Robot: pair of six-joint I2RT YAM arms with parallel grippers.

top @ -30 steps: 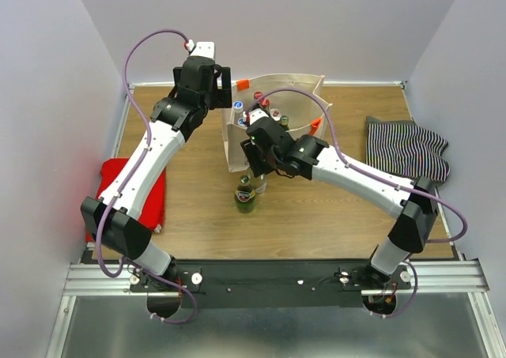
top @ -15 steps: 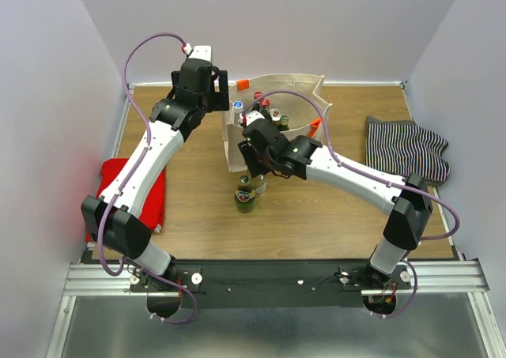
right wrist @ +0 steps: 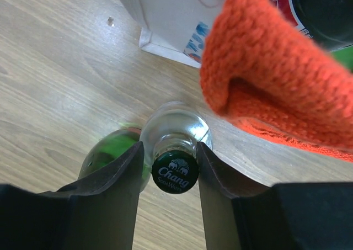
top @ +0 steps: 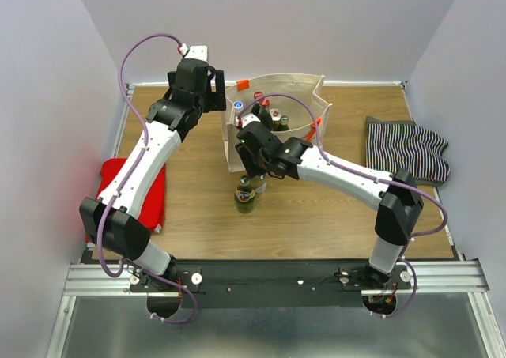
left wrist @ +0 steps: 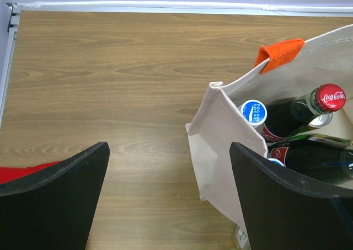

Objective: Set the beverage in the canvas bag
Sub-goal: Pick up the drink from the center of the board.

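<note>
Bottle (right wrist: 175,173): clear glass, dark "Chang" cap, upright on the bench (top: 198,208), touching or just beside a green bottle (right wrist: 105,156), just in front of the bag's (top: 292,81) near wall. Right end effector (right wrist: 171,192) is directly above it, looking down the bottle's long axis. Its fingers (right wrist: 110,200) straddle the neck and are still closing, so I judge it not yet clamped on the neck. Left end effector (left wrist: 170,173) has its fingers wide apart and holds nothing, over the bag's far-left corner, well apart from the bottle. The right arm is the nearer one. The bag mouth lies up and away from the arm bases, so the move calls for a vertical lift, then a carry over the near rim. Orange handle (right wrist: 276,84) hangs close by: snag risk.
</note>
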